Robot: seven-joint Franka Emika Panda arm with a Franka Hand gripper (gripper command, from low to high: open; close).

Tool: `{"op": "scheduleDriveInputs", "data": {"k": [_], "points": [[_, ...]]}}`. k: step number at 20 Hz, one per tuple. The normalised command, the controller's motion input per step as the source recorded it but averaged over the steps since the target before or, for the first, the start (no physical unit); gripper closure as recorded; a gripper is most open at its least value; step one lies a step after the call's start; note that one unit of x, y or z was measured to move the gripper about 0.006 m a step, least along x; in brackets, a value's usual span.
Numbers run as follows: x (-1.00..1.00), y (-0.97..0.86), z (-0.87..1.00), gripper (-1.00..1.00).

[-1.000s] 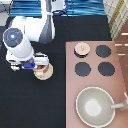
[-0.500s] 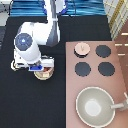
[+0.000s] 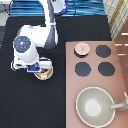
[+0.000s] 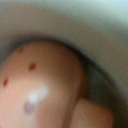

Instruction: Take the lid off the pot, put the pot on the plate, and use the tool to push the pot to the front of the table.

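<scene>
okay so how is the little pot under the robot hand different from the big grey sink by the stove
The pot is small and pinkish-tan; the sink is large and grey-beige. The pot is held over the black table by the pincer, which partly hides it; the sink sits uncovered by the stove. The sink shows a tap. Both are round.

A black desk (image 3: 30,100) fills most of the exterior view; a brownish-pink stove surface (image 3: 94,60) covers its right side; a blue strip (image 3: 90,7) runs along the top; the light is even.
</scene>
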Motion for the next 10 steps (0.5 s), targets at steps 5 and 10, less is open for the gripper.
{"op": "scheduleDriveInputs", "data": {"k": [5, 10], "points": [[-0.18, 0.01, 0.13, -1.0], [-0.21, -0.01, 0.46, -1.0]]}}
